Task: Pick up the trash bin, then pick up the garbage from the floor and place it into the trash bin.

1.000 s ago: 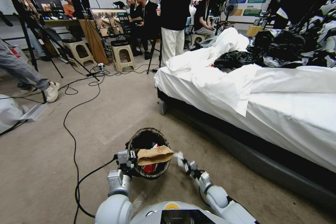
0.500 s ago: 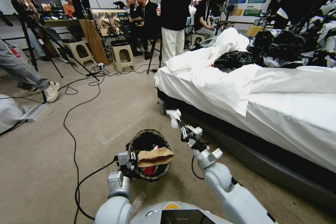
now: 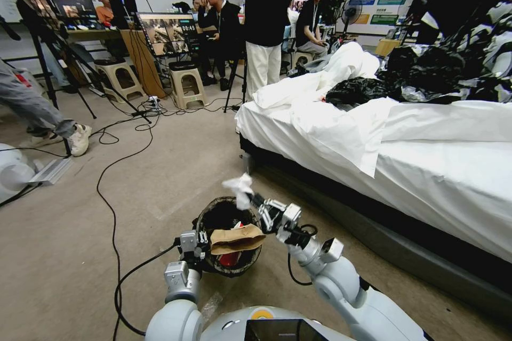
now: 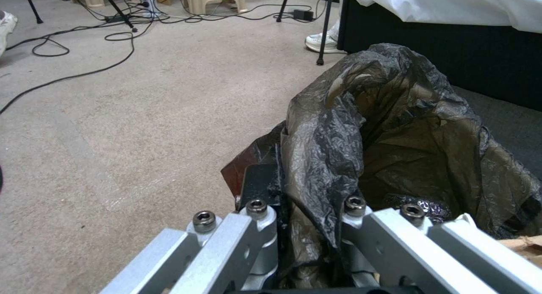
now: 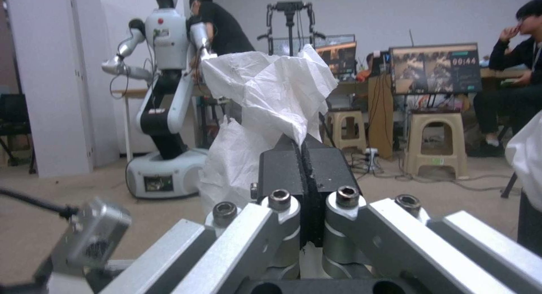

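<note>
The trash bin (image 3: 213,212), lined with a crinkled black bag (image 4: 395,128), hangs just above the carpet. My left gripper (image 3: 194,241) is shut on its left rim, pinching the bag (image 4: 308,201). A brown paper bag (image 3: 236,237) and a red wrapper (image 3: 228,257) lie in the bin. My right gripper (image 3: 255,202) is shut on a crumpled white tissue (image 3: 238,187) and holds it over the bin's far right rim. In the right wrist view the tissue (image 5: 271,99) sticks out from between the closed black pads (image 5: 282,167).
A bed with white sheets (image 3: 405,160) and its dark base runs along the right. Black cables (image 3: 112,181) trail over the carpet on the left. Stools (image 3: 188,85), tripods and seated people stand at the back. Another robot (image 5: 164,95) stands farther off.
My right arm has risen with the tissue, from low beside the bin to over the bin's rim. The left gripper and bin have stayed put.
</note>
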You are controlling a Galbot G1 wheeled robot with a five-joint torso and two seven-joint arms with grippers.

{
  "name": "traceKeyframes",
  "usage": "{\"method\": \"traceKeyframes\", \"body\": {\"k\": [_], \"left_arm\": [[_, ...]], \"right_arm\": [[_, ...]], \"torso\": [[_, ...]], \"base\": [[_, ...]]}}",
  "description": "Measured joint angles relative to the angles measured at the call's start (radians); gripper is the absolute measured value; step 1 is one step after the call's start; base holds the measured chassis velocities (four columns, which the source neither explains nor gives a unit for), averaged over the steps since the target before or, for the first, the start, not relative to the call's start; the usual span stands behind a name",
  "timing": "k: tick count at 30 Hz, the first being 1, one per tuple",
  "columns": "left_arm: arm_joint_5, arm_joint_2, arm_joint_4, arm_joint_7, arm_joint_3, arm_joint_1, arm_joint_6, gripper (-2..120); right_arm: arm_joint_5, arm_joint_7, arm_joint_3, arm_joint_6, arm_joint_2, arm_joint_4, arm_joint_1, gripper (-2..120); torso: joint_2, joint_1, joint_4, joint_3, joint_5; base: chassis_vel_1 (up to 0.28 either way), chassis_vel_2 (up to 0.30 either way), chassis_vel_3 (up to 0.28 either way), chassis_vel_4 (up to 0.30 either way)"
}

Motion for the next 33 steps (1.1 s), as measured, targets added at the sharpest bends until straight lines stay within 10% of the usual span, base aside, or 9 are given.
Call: {"method": "traceKeyframes", "body": {"k": [33], "left_arm": [[0.006,0.000,-0.015,-0.003,0.044,0.021,-0.002,6]], "right_arm": [[-0.010,0.026,-0.079,0.005,0.070,-0.244,0.123,0]], "torso": [[0.000,0.000,0.0001,0.000,0.0000]], "base": [[0.000,0.000,0.000,0.000]]}}
